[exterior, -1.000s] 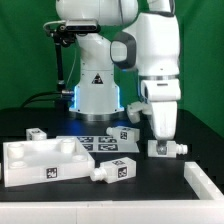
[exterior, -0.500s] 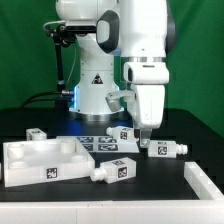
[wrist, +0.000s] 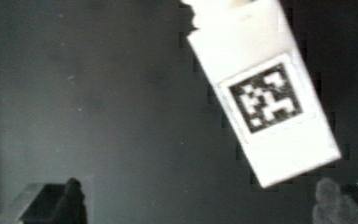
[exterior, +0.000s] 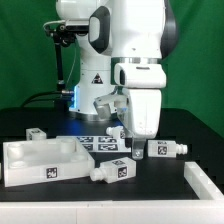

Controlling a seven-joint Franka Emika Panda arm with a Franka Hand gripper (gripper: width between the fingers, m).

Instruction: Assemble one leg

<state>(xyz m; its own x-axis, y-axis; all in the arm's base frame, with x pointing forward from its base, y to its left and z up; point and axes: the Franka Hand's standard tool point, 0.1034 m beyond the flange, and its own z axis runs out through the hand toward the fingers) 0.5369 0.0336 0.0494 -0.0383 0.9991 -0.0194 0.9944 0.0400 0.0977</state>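
My gripper point(exterior: 137, 150) hangs open and empty just above the table. One leg point(exterior: 168, 149), a short white post with a square tag, lies flat to the exterior view's right of it. In the wrist view another leg point(wrist: 265, 95) lies slanted ahead of the gripper point(wrist: 194, 200), with its lower corner near one of the fingertips point(wrist: 336, 195). Nothing is between the fingers. That second leg point(exterior: 112, 171) lies in front of the gripper, and a third point(exterior: 36, 133) lies at the far left. A fourth point(exterior: 122, 134) shows partly behind the gripper.
The large white tray-like tabletop point(exterior: 30, 152) lies at the front left. The marker board point(exterior: 98, 143) lies flat behind the front leg. A white angled edge piece point(exterior: 205, 180) sits at the front right. The robot base point(exterior: 95, 95) stands behind.
The arm has swung toward the exterior view's left, carrying the gripper from above the right-hand leg to a spot beside it. The gripper stays open. No part has moved.
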